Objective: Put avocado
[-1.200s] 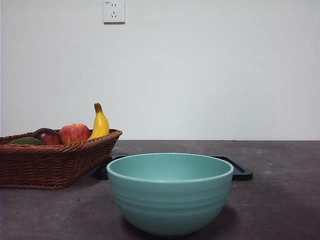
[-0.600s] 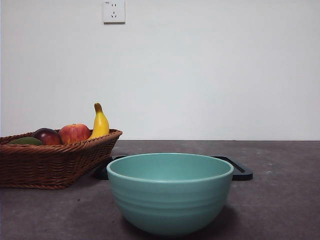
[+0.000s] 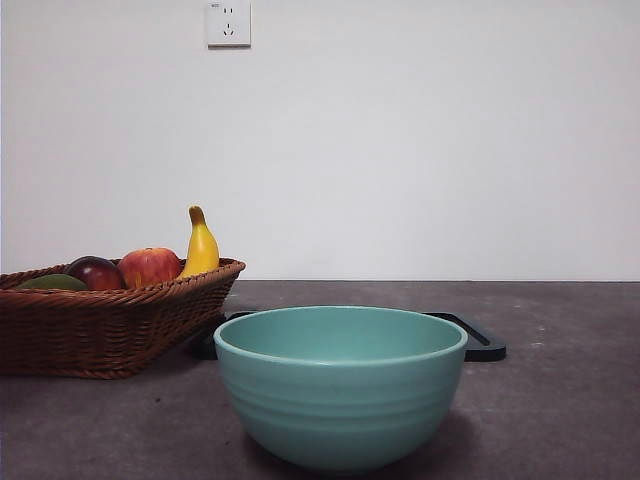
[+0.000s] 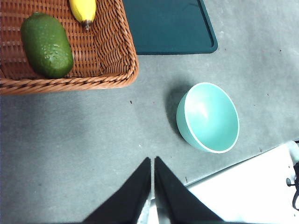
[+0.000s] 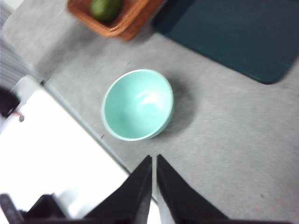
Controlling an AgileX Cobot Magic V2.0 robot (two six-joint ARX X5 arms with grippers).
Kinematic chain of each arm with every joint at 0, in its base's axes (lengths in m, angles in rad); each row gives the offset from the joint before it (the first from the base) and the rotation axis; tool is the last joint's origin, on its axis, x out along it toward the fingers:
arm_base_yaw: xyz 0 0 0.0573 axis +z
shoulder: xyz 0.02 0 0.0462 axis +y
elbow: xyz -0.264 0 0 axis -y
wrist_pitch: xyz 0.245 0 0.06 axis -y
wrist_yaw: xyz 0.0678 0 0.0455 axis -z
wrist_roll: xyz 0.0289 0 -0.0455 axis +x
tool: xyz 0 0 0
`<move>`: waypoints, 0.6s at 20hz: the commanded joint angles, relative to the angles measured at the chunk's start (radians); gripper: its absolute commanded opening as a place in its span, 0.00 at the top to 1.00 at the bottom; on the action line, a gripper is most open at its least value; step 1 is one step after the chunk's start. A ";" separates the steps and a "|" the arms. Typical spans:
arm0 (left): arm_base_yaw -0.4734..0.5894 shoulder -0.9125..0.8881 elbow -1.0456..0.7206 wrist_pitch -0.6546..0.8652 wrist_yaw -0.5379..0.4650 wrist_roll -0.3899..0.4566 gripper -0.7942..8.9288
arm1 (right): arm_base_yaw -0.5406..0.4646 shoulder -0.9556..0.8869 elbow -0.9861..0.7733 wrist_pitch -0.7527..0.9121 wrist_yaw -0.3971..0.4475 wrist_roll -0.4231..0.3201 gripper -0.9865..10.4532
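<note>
The dark grey, matt worktop [image 3: 560, 400] carries every item and lies below a plain white wall with a white socket plate [image 3: 227, 22].

The brown woven wicker basket [image 3: 110, 325] stands on the worktop to the left in the front view. A dark, flat rectangular tray with a raised rim [image 4: 168, 25] lies just beside the basket; whether the two touch cannot be determined.

The pale turquoise round ceramic bowl [image 3: 340, 395] stands upright and empty on the worktop, nearest the front camera and apart from the basket. It also shows in both wrist views [image 4: 209, 117] [image 5: 138, 105].

Inside the basket lie a yellow banana with a brown tip [image 3: 200, 245], a red-yellow apple [image 3: 148, 266] and a dark purple-red round fruit [image 3: 93, 272].

The avocado [image 4: 46, 44], oval, dull green, with a faintly pebbled skin, lies on its side on the basket floor, close to the basket's wall and near the banana [image 4: 83, 10]. In the front view only its top [image 3: 50, 283] shows above the rim.

The left gripper [image 4: 153, 165] hangs above bare worktop, jaws pressed together and holding nothing. The right gripper [image 5: 154, 163] hangs likewise over the worktop near the bowl, jaws closed and empty. Neither gripper appears in the front view.
</note>
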 commanded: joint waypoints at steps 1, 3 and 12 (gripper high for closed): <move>-0.003 0.002 0.019 0.005 0.005 0.023 0.87 | 0.019 0.005 0.018 0.005 -0.001 -0.018 0.91; -0.003 0.002 0.019 0.004 0.005 0.022 0.70 | 0.021 0.005 0.018 0.004 -0.001 -0.012 0.83; -0.003 0.055 0.020 0.066 -0.016 -0.010 0.50 | 0.021 0.005 0.018 0.006 -0.001 -0.003 0.54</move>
